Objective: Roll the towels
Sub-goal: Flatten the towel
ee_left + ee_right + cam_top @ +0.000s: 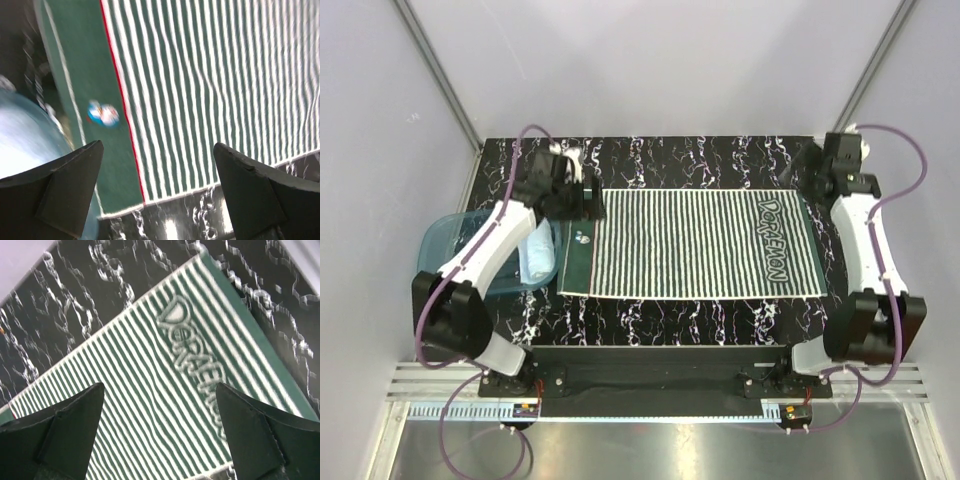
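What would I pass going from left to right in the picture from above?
Blue plastic tub → light blue towel lying in it → striped towel spread out flat → right arm.

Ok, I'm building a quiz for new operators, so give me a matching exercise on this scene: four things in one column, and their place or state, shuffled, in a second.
Column one
1. striped towel
2. light blue towel
3. left gripper
4. right gripper

Column two
A. lying in the tub
B. open, over the lettered end of the stripes
C. spread flat on the table
D. open, over the plain green end of the stripes

Pairs: 1-C, 2-A, 3-D, 4-B
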You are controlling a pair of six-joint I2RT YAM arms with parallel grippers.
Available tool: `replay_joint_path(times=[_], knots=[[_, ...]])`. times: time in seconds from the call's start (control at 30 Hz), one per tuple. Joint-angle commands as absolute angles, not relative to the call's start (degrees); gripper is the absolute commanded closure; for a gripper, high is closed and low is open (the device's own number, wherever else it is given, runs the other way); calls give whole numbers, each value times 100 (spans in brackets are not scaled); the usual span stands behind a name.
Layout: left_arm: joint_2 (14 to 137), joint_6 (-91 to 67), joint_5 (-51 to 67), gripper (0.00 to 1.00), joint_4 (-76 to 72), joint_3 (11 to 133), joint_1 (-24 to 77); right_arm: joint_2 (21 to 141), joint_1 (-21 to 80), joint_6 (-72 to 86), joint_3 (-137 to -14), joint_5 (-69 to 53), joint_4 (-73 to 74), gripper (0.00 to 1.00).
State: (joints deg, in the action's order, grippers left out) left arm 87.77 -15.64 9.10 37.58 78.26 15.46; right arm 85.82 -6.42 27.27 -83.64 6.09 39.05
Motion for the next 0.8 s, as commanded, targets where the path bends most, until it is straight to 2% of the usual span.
replay_joint_path(times=[0.0,0.03,0.17,0.4,0.5,0.67,0.77], knots=[[8142,-1907,740,1,3656,6972,2081,8105,-677,2839,-7457,265,4009,0],[7999,-2151,486,1,3708,6787,2327,8034,-685,2856,-7270,-163,3886,0],[6991,-3066,53,1,3885,5480,2645,7841,-694,2882,-6918,-553,4105,0],[5512,-4296,-843,1,3824,3932,2681,7330,-694,3059,-6478,-922,4008,0],[5186,-4770,-827,1,3472,3412,2619,7304,-694,2980,-6460,-1019,4069,0],[5115,-4983,-326,3,2770,2822,1786,7269,-694,2786,-6416,-1019,4184,0],[5124,-4896,156,14,2375,2532,1065,7242,-694,2769,-6311,-1089,4140,0]])
